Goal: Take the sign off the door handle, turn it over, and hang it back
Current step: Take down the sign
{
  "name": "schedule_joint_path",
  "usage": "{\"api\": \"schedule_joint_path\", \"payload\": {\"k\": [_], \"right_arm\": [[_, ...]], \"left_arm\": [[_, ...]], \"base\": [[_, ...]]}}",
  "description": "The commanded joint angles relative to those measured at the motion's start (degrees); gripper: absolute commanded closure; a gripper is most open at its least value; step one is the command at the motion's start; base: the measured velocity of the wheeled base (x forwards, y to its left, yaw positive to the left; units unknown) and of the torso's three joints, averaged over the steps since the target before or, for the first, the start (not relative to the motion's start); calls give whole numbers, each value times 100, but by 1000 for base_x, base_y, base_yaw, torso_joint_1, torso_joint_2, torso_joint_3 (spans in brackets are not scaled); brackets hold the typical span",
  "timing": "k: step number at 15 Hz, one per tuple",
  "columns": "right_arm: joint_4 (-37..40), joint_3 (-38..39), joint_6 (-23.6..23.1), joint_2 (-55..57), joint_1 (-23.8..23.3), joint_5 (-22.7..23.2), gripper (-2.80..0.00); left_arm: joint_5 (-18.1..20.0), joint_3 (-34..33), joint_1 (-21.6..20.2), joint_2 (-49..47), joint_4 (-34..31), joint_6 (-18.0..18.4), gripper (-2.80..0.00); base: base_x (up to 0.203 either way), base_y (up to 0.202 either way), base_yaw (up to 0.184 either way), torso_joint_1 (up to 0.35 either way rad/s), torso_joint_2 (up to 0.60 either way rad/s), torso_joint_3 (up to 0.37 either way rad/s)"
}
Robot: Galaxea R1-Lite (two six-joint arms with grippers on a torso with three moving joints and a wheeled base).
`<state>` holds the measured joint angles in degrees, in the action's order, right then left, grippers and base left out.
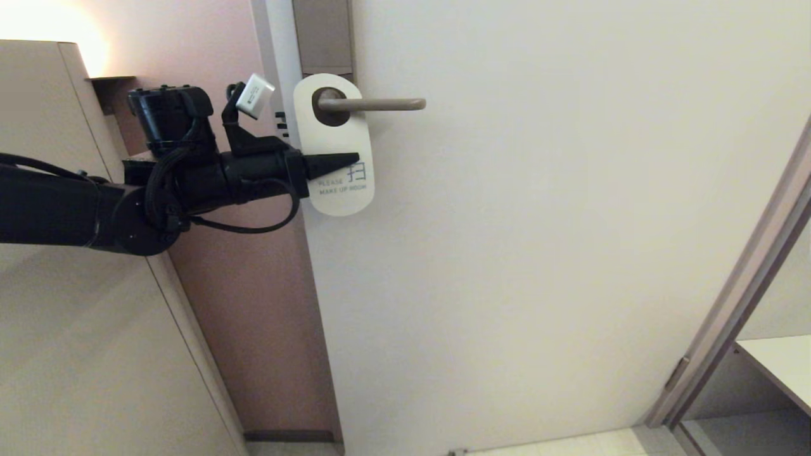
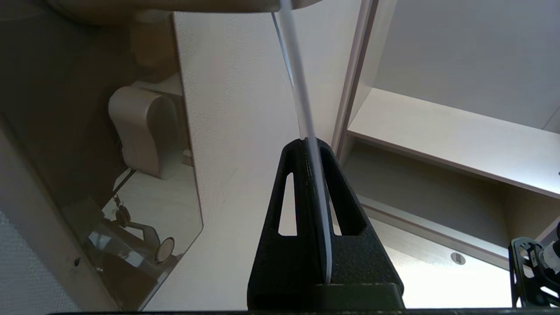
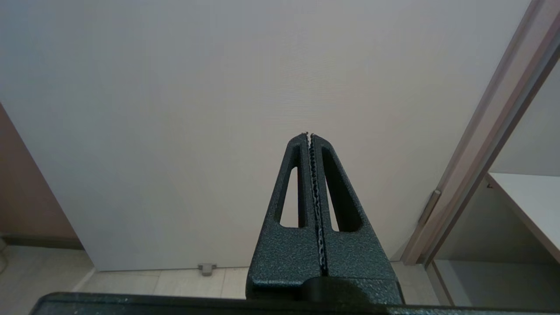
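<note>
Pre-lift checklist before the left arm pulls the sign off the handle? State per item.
1. Left gripper shut on the sign: ok; the left wrist view shows the card edge pinched between the fingers.
2. Grip on the lower half, clear of the oval hole: ok.
3. Sign hanging on the door handle, white MAKE UP ROOM face outward: ok.
4. Lever free end unobstructed for sliding the sign off: ok.
5. Right gripper shut, empty, away from the handle: ok.
6. Grip firm enough not to slip: cannot tell.
</note>
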<state>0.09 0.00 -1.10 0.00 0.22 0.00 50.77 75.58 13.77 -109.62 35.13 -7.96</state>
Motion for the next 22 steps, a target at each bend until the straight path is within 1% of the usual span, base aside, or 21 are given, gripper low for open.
{"api": "schedule_joint_path", "payload": {"k": [1,4,7,9,11,13,15,19,21,22], "right_arm": [[-1,0,4,0,4,0,0],[-1,0,3,0,4,0,0],[-1,0,0,0,4,0,0],[-1,0,4,0,4,0,0],[-1,0,4,0,4,0,0],[-1,0,-5,0,4,0,0],[-1,0,4,0,4,0,0],[-1,0,-2,0,4,0,0],[-1,0,4,0,4,0,0],[-1,0,3,0,4,0,0]], "left_arm": [[23,12,49,14,20,-4,0],[-54,0,175,89,20,-3,0],[-504,-26,405,205,12,5,0],[-600,-113,503,328,4,5,0],[-785,-218,589,422,2,44,0],[-936,-337,592,441,0,211,0],[-1051,-524,553,441,-6,454,0],[-1446,-606,548,424,-15,488,0],[-1491,-606,548,441,-15,496,0],[-1575,-597,547,436,-15,497,0]], "base": [[0,0,0,0,0,0],[0,0,0,0,0,0],[0,0,0,0,0,0],[0,0,0,0,0,0],[0,0,0,0,0,0],[0,0,0,0,0,0],[0,0,0,0,0,0],[0,0,0,0,0,0],[0,0,0,0,0,0],[0,0,0,0,0,0]]}}
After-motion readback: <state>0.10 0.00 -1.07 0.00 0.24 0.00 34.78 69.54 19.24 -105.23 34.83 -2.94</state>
